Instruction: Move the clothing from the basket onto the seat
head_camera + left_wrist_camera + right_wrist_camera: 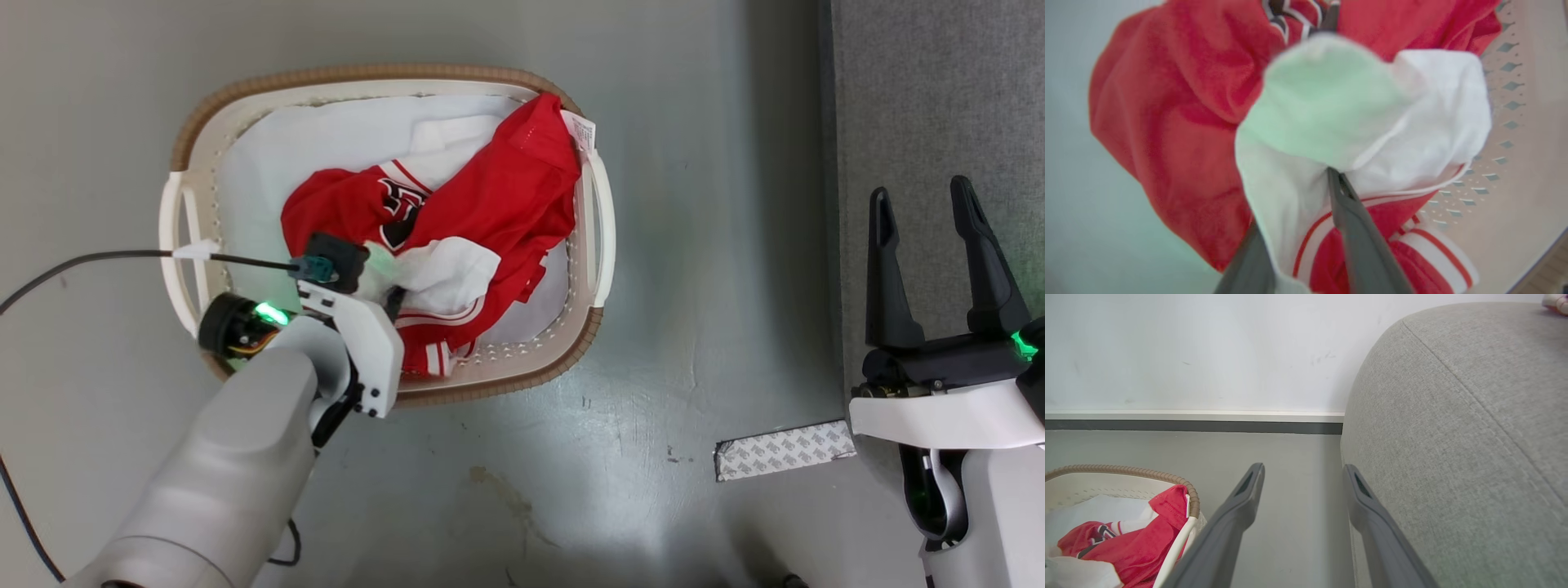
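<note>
Soft, light and floppy, the clothing [490,196] lies heaped in the basket [600,237], centre of the head view. The left hand [1294,212] straddles a bunched white fold, a fair hold; whether it pinches, I cannot tell. The right hand [920,190] gapes empty, lower right.

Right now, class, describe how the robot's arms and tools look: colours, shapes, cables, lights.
Left arm: pale grey forearm, white wrist shell, green light, thin black cable. Right tool: two long dark tapered fingers, black base, white housing, green light.
</note>
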